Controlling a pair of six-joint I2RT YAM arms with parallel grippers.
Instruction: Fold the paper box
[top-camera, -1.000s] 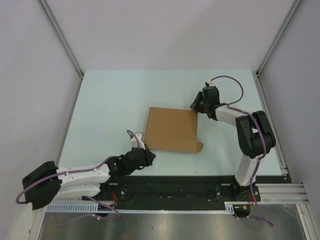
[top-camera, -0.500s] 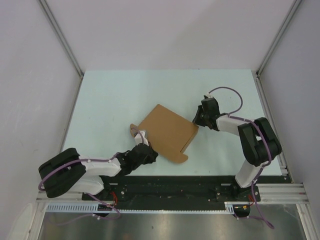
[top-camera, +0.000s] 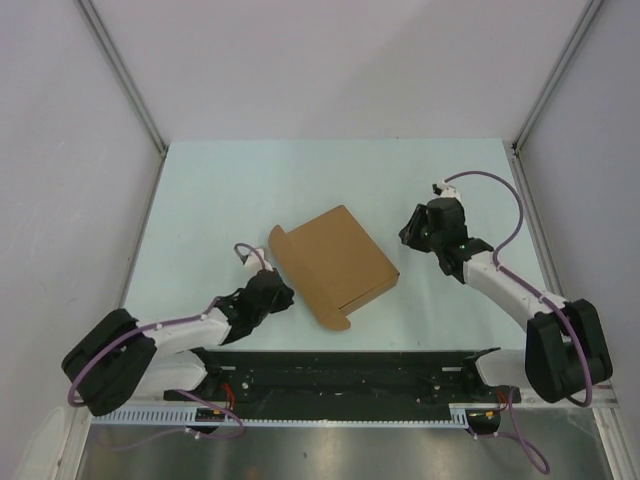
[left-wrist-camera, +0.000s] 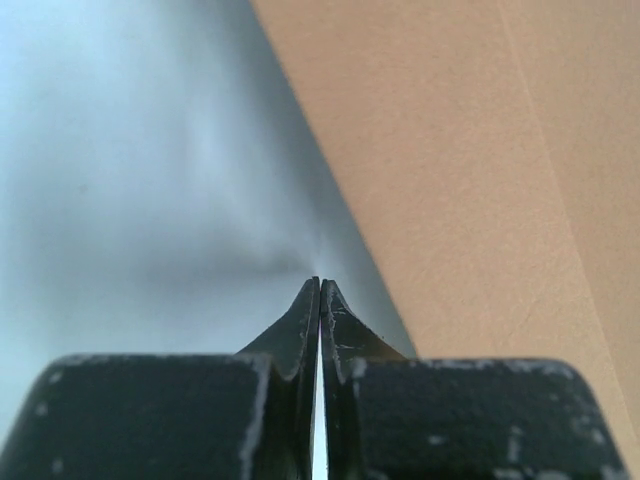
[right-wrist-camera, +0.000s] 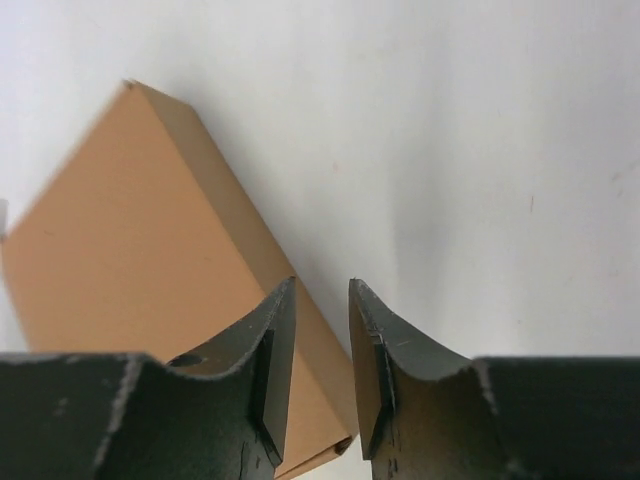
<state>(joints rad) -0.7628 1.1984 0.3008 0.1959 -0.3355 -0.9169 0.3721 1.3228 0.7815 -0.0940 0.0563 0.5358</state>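
A pale green table (top-camera: 220, 200) fills the centre. Plain grey walls (top-camera: 340, 60) enclose it at 9, 12 and 3 o'clock. The light is even.

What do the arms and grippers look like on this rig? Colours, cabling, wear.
The left arm and right arm: white link shells, black joint housings, a purple cable looping to each wrist. The left gripper and right gripper: black, two tapered fingers, edges scuffed pale.

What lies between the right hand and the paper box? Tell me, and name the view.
Nothing: only a bare strip of the pale table separates the right hand from the paper box, seen in the top external view.
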